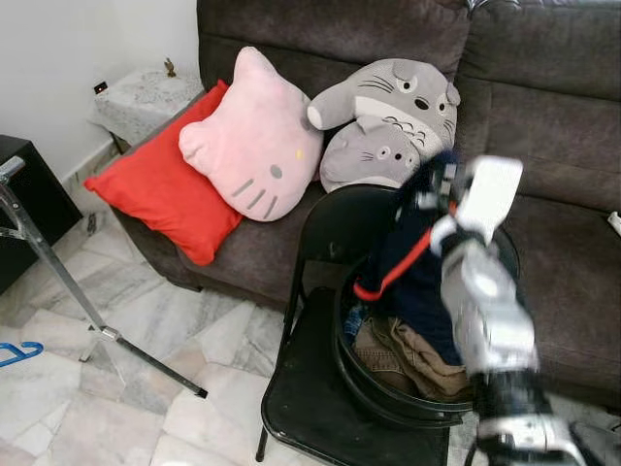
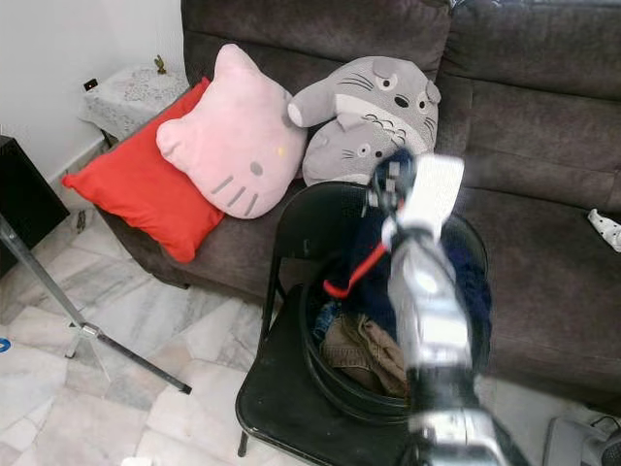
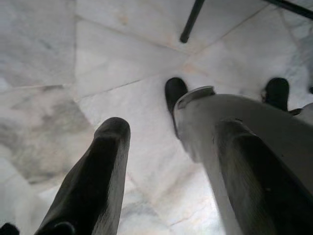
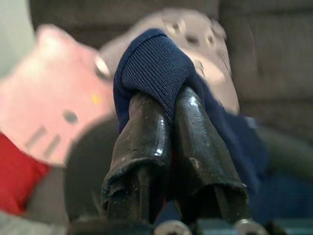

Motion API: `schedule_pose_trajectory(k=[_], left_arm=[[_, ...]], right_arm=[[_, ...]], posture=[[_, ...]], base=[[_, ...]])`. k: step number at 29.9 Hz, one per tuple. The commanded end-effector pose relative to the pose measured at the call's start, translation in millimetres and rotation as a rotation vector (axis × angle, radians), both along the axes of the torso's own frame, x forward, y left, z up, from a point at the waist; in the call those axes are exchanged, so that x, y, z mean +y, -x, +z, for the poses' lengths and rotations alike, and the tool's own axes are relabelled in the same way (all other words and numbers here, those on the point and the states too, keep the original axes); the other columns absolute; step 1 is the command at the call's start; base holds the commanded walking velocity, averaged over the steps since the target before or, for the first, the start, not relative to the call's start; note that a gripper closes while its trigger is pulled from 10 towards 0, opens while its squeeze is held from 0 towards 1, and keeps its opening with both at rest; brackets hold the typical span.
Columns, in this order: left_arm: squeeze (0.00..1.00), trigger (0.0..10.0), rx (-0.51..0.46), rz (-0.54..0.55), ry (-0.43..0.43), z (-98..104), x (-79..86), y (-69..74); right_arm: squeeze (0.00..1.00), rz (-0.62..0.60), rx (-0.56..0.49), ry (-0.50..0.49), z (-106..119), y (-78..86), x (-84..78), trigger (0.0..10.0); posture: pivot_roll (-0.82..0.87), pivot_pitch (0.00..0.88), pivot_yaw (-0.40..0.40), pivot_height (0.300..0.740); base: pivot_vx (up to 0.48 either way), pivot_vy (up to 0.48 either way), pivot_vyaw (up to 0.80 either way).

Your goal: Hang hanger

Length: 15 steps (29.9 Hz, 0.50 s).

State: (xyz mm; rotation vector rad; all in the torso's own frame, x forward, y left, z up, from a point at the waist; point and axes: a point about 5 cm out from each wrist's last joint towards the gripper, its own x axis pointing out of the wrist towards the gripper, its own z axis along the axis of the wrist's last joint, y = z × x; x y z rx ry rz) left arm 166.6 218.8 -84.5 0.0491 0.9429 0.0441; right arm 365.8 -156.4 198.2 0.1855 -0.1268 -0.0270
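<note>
**Ana:** Nearest the head camera is the silver right arm, blurred, rising in front of the round black laundry basket (image 1: 361,383). Its right claw (image 4: 168,105) is pinched tight on a fold of dark navy knitted garment (image 4: 151,66), lifted above the basket.

**Ben:** And the red strip?

**Ana:** A thin red band (image 1: 396,272) shows as a curved strip running along the navy cloth, just above the basket's rim. I cannot make out its full shape or what exactly it is.

**Ben:** What holds the basket?

**Ana:** A black folding metal chair (image 1: 301,413), standing in front of the dark brown fabric sofa (image 1: 543,126). Inside the basket, under the navy piece, lies some crumpled tan-brown clothing (image 1: 403,357); the arm cuts off the rest.

**Ben:** The other arm?

**Ana:** The left claw (image 3: 166,171) hangs with its two black fingers spread wide, over the grey-veined white marble floor (image 3: 58,73).

**Ben:** Behind the basket?

**Ana:** On the sofa, a grey plush cat-like toy (image 1: 388,121) directly behind the chair, beside that a pink cat-face cushion (image 1: 254,136), then a red square cushion (image 1: 165,189). A grey metal stand leg (image 1: 58,277) crosses the floor well away from the basket.
</note>
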Motion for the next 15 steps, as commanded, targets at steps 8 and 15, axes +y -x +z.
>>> schedule_pose_trajectory(k=[8, 15], left_arm=[[0.00, 10.0, 0.026, 0.023, 0.028, -3.4, 3.1, 9.3], [0.00, 10.0, 0.029, 0.024, 0.038, -5.1, -4.7, 9.1]], right_arm=[[0.00, -0.043, -0.032, -0.038, 16.2, 3.1, 1.8, 10.0], [0.00, -0.030, -0.017, -0.033, 18.8, 2.2, 9.5, 10.0]], posture=[[-0.05, 0.172, -0.002, 0.740], [-0.04, 0.180, -0.003, 0.740]], base=[[0.000, 0.000, 0.00], [-0.034, 0.000, 0.00]])
